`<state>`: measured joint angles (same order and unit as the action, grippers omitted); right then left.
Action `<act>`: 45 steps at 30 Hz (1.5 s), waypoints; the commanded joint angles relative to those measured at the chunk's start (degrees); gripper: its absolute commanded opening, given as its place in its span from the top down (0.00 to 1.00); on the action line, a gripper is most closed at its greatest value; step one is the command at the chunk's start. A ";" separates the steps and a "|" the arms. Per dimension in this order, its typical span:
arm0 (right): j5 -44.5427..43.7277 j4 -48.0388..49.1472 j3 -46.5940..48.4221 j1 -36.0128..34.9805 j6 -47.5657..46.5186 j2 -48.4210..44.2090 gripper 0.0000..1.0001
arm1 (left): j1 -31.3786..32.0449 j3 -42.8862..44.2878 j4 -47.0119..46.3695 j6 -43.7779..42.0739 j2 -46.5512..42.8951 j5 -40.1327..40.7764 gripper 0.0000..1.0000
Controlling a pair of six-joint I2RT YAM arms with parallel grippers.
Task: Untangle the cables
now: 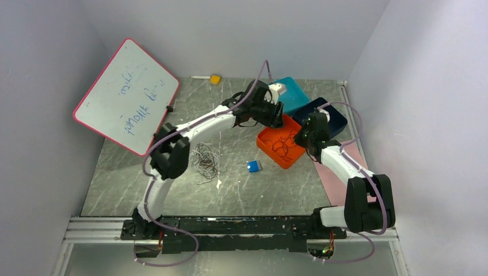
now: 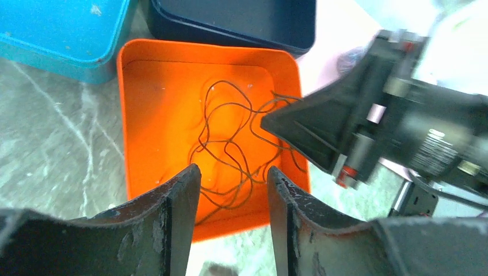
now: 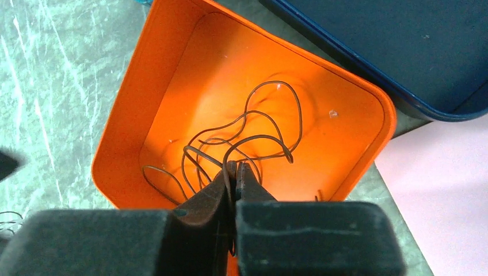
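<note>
The 2 arms both lean over an orange tray (image 1: pixel 263 140) just right of the middle of the table (image 1: pixel 115 184). Inside the tray lies a thin dark cable (image 2: pixel 230 144). Its curly loops cross over each other on the tray's floor (it may be more than 1 cable; I cannot tell).

The left gripper (image 2: pixel 233 172) hangs above the tray. Its 2 fingers are spread apart and nothing is between them. You can see the loops down through the gap.

The right gripper (image 3: pixel 236 168) comes in from the right side, with its tip held up above the loops on the tray's floor. Its 2 fingers are pressed tight together. A loop runs up to the tip, but I cannot tell if it is caught between them.

More cables are out on the table. A pale grey tangle (image 1: pixel 205 161) lies beside the left arm's elbow, well apart from the tray. A small blue thing (image 1: pixel 253 166) sits between the tangle and the tray.

Behind the orange tray are a light blue tray (image 1: pixel 293 95) and a dark blue tray (image 1: pixel 334 122), both just beside it. A whiteboard (image 1: pixel 124 95) stands tilted at the left.
</note>
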<state>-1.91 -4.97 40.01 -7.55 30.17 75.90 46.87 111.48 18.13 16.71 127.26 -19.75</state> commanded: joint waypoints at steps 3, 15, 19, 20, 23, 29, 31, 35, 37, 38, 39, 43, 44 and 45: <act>3.70 2.06 2.24 0.48 -2.62 2.48 0.74 | -1.57 -11.71 -4.68 -1.03 -16.44 6.35 0.48; -0.33 -2.48 5.10 0.52 -3.87 -4.80 0.39 | -4.44 -34.99 -4.41 0.11 -36.02 14.64 0.47; 0.63 -3.35 5.82 0.46 -5.00 -7.47 0.39 | -5.34 -39.42 -1.64 1.36 -39.91 18.01 0.48; 1.55 -3.23 5.82 0.50 -5.34 -8.14 0.39 | -5.43 -40.50 -1.24 1.69 -41.04 18.94 0.48; 4.30 -2.78 5.77 0.43 -6.13 -9.94 0.39 | -5.68 -43.48 0.95 3.24 -44.01 21.61 0.48; 10.15 -3.07 7.71 -4.16 -8.11 -8.90 0.35 | -5.87 -48.84 6.43 8.80 -49.97 28.70 0.49; 8.80 -3.60 8.68 -8.40 -8.30 -8.29 0.35 | -5.91 -50.57 7.55 10.54 -52.10 30.79 0.49; 8.89 -2.21 9.51 -17.07 -7.13 -6.27 0.35 | -6.20 -54.57 8.84 13.78 -54.71 32.41 0.48; 9.64 -0.53 9.37 -21.00 -6.21 -4.71 0.35 | -6.18 -56.70 9.72 15.74 -55.81 33.20 0.47; 9.45 0.16 9.38 -23.44 -5.80 -3.97 0.35 | -6.23 -57.69 10.14 17.00 -56.33 33.72 0.47; 9.22 0.70 9.57 -25.25 -5.56 -2.93 0.35 | -6.20 -58.69 10.65 18.13 -56.99 34.26 0.46; 7.18 2.08 10.51 -31.83 -4.41 0.91 0.35 | -6.23 -61.63 11.41 23.48 -59.62 34.84 0.43; 6.83 2.58 10.48 -32.75 -3.96 1.66 0.35 | -6.20 -62.23 10.91 24.35 -60.14 34.33 0.43; 6.41 3.30 10.40 -33.64 -3.41 2.49 0.35 | -6.24 -62.84 10.14 24.90 -60.45 33.89 0.43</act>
<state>6.39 -4.80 49.08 -38.11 24.82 76.29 41.01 50.17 28.58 36.07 69.34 13.08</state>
